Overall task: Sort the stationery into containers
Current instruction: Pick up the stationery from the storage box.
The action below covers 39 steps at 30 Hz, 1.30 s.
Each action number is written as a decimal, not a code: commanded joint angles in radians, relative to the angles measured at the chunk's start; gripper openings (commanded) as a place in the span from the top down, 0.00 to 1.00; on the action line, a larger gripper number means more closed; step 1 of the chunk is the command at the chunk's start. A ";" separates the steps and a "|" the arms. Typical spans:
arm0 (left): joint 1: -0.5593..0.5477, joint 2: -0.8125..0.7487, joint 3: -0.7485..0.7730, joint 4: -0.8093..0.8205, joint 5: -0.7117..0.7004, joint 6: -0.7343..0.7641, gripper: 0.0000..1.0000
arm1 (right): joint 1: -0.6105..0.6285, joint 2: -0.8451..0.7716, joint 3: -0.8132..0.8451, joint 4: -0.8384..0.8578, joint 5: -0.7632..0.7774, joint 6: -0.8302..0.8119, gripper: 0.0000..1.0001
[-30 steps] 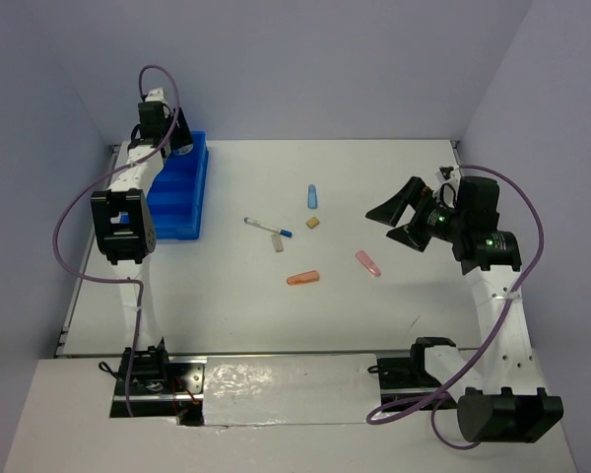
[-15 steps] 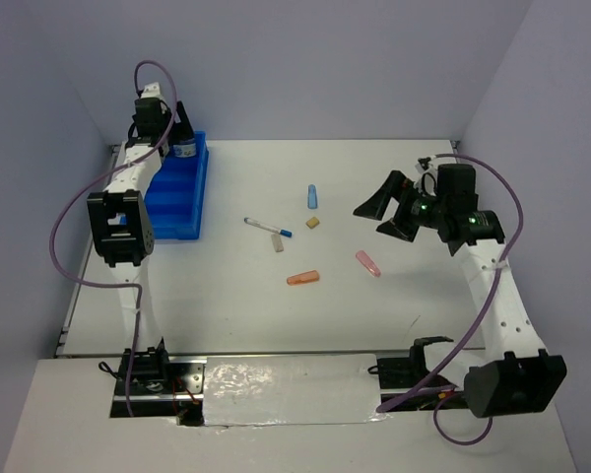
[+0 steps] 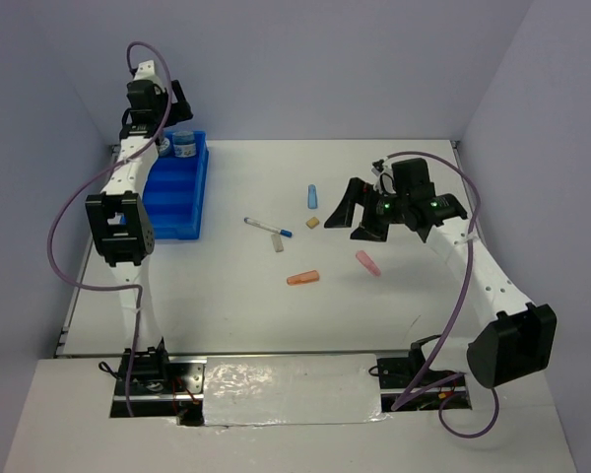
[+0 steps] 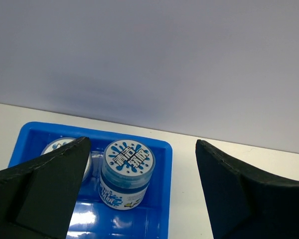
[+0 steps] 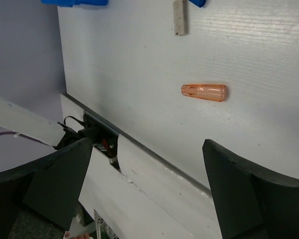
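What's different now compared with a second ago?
The left tool let go of a slime jar at the blue tray's far end and rose. The right tool, open, swung left over the table. The pen, orange stick and erasers on the table stayed put.

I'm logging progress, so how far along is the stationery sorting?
Done: two slime jars stand in the blue tray. In hand: nothing; the left gripper is open above them, the right gripper open over the table. Left: pen, blue stick, beige eraser, grey eraser, orange stick and pink stick lie on the table.
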 commanded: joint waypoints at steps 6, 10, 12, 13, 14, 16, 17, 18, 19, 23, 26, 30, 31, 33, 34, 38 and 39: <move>-0.023 0.095 0.061 -0.034 0.012 0.073 0.01 | 0.016 0.001 0.098 -0.021 0.022 -0.012 0.00; -0.028 0.108 0.062 -0.063 0.011 0.091 0.01 | 0.018 -0.015 0.081 -0.018 0.028 -0.001 0.00; -0.029 0.106 0.050 -0.071 0.012 0.100 0.01 | 0.016 -0.019 0.075 -0.016 0.028 0.001 0.00; -0.031 0.103 0.046 -0.071 0.011 0.103 0.01 | 0.018 -0.021 0.072 -0.015 0.030 0.002 0.00; -0.032 0.103 0.041 -0.068 -0.010 0.112 0.01 | 0.018 -0.021 0.069 -0.010 0.028 0.004 0.00; -0.034 0.109 0.036 -0.065 -0.027 0.115 0.01 | 0.018 -0.025 0.060 -0.001 0.027 0.008 0.00; -0.034 0.112 0.036 -0.063 -0.029 0.117 0.01 | 0.016 -0.025 0.057 0.002 0.025 0.010 0.00; -0.034 0.115 0.044 -0.066 -0.035 0.116 0.01 | 0.018 -0.025 0.052 0.004 0.022 0.011 0.00; -0.034 0.120 0.047 -0.072 -0.037 0.117 0.01 | 0.016 -0.025 0.049 0.011 0.021 0.015 0.00; -0.037 0.106 0.056 -0.072 -0.083 0.134 0.01 | 0.019 -0.024 0.041 0.021 0.016 0.021 0.00; -0.038 0.097 0.087 -0.075 -0.096 0.146 0.01 | 0.019 -0.025 0.034 0.025 0.015 0.024 0.00; -0.037 0.117 0.104 -0.075 -0.083 0.148 0.01 | 0.021 -0.027 0.012 0.042 0.008 0.034 0.00; -0.035 0.125 0.105 -0.077 -0.083 0.148 0.00 | 0.022 -0.028 0.011 0.041 0.007 0.036 0.00; -0.037 0.138 0.104 -0.088 -0.078 0.143 0.01 | 0.024 -0.030 0.011 0.038 0.008 0.035 0.00; -0.035 0.141 0.093 -0.089 -0.075 0.140 0.01 | 0.021 -0.028 0.012 0.033 0.013 0.033 0.00; -0.038 0.137 0.050 -0.065 -0.083 0.149 0.01 | 0.024 -0.031 0.026 0.019 0.022 0.024 0.00; -0.037 0.138 0.050 -0.065 -0.086 0.151 0.01 | 0.022 -0.031 0.026 0.021 0.022 0.027 0.00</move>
